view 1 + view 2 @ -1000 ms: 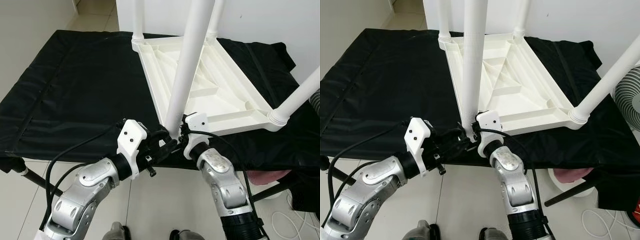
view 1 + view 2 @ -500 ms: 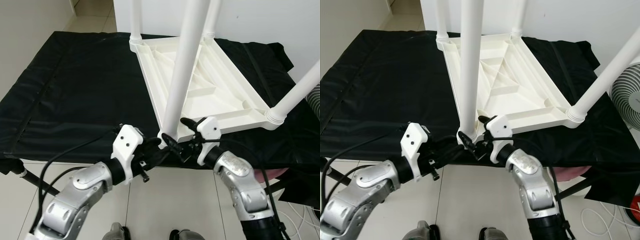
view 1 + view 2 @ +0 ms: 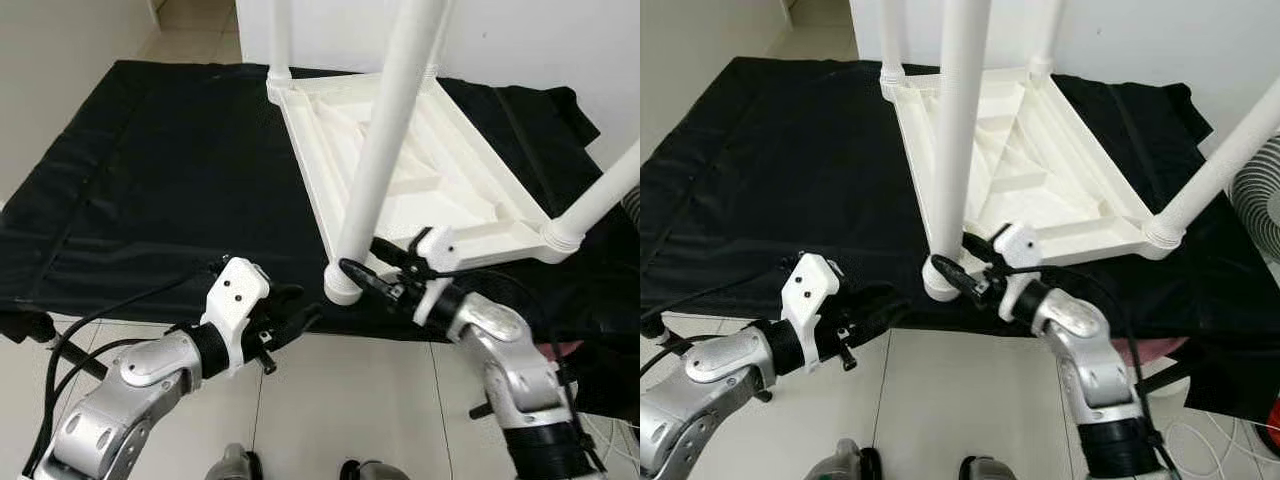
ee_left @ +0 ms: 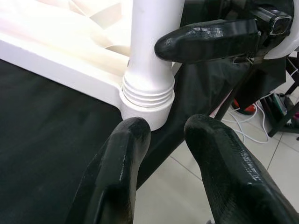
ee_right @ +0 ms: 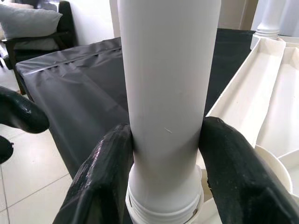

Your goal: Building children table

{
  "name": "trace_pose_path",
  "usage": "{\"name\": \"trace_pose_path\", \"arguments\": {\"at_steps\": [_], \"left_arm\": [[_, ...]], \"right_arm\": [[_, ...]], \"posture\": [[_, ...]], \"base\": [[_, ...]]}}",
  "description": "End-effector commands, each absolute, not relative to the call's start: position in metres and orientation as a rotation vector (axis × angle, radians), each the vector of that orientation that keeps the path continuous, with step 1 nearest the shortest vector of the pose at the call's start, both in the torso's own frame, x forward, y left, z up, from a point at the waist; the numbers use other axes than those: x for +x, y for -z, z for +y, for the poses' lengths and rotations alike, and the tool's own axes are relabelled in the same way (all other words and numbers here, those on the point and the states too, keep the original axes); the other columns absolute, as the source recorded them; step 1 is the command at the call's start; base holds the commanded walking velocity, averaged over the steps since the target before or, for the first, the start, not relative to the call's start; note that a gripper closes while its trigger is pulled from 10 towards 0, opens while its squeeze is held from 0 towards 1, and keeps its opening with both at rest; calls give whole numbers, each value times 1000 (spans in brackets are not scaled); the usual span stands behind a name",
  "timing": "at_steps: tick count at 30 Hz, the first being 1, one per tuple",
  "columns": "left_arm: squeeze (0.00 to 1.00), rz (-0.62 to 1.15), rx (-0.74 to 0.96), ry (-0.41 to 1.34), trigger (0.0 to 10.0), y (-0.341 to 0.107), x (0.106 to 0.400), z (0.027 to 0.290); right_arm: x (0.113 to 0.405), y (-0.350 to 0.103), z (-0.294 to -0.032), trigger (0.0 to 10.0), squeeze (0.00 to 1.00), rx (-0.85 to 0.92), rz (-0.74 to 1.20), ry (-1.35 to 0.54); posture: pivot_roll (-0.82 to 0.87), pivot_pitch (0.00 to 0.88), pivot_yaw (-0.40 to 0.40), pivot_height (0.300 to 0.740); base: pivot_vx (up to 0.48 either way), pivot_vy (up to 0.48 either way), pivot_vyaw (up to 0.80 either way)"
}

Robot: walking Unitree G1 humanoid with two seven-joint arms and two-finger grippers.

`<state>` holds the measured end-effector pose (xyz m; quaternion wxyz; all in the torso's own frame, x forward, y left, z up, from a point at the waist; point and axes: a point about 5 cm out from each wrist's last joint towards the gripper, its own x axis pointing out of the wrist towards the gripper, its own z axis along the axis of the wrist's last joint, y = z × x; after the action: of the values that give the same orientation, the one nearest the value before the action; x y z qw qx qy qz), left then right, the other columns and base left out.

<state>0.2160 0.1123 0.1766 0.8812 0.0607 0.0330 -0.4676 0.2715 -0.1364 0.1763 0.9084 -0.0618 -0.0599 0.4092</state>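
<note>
Pale floor tiles [image 3: 330,400] surround a black cloth-covered work surface [image 3: 160,180] bearing an upturned white plastic tabletop [image 3: 420,190]. At 6 o'clock, the right gripper [image 5: 166,140] clamps the white tubular table leg [image 3: 385,160]; the left gripper [image 4: 168,154] is parted, holding nothing.

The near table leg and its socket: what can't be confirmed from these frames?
- Thread seating: the near leg hides its joint inside the corner socket; how far it is screwed in can't be told.
- Leg tops: all legs run off the edge of both eye views.
- Right tool: its fingers clamp the leg, covering the surface beneath.
- Tabletop: its face lies against the black cloth.
</note>
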Motion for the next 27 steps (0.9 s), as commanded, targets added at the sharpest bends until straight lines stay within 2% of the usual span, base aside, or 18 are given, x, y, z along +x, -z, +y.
{"name": "trace_pose_path", "arguments": {"at_steps": [1,4,5,12,13,14,15,16,17,18,19,24,25,26,27], "left_arm": [[0,80,118,1076,10000,-177,209,110],[0,82,118,1076,10000,-177,209,110],[0,84,120,1077,10000,-177,209,110],[0,83,123,1080,10000,-177,211,109],[0,83,123,1080,10000,-177,211,109],[0,83,123,1080,10000,-177,211,109],[0,79,117,1073,10000,-178,210,109],[0,79,114,1071,10000,-178,210,109],[0,79,114,1071,10000,-178,210,109],[0,79,113,1068,10000,-178,209,109],[0,80,111,1067,10000,-178,209,109],[0,79,107,1061,10000,-177,209,108],[0,78,105,1060,10000,-177,208,108],[0,78,105,1060,10000,-177,208,108],[0,78,104,1059,10000,-177,208,108]], "right_arm": [[269,-181,-140,0,0,-127,-142,-844],[267,-182,-141,0,0,-126,-141,-856],[265,-183,-141,10000,0,-123,-140,-867],[265,-184,-144,10000,0,-123,-127,-893],[266,-184,-144,6157,0,-119,-126,-895],[266,-184,-144,6157,0,-119,-126,-895],[267,-185,-142,0,0,-105,-131,-903],[268,-185,-142,3333,0,-108,-130,-903],[268,-185,-142,3333,0,-108,-130,-903],[268,-186,-141,10000,0,-114,-130,-906],[268,-186,-142,10000,1000,-119,-126,-910],[270,-187,-144,10000,1000,-149,-125,-905],[270,-187,-145,10000,439,-154,-119,-908],[270,-187,-145,10000,439,-154,-119,-908],[269,-187,-145,10000,0,-161,-118,-912]], "posture": [[-34,131,7,740],[-38,133,9,740],[-43,134,11,740],[-45,135,11,740],[-43,135,8,740],[-43,135,8,740],[-39,134,6,740],[-35,137,-1,740],[-35,137,-1,740],[-35,137,-1,740],[-35,137,-1,740],[-35,136,-5,740],[-35,136,-5,740],[-35,136,-5,740],[-35,136,-5,740]], "base": [[0,0,0],[0,0,0],[0,0,0],[0,0,0],[0,0,0],[0,0,0],[0,0,0],[0,0,0],[0,0,0],[0,0,0],[0,0,0],[0,0,0],[0,0,0],[0,0,0],[0,0,0]]}}
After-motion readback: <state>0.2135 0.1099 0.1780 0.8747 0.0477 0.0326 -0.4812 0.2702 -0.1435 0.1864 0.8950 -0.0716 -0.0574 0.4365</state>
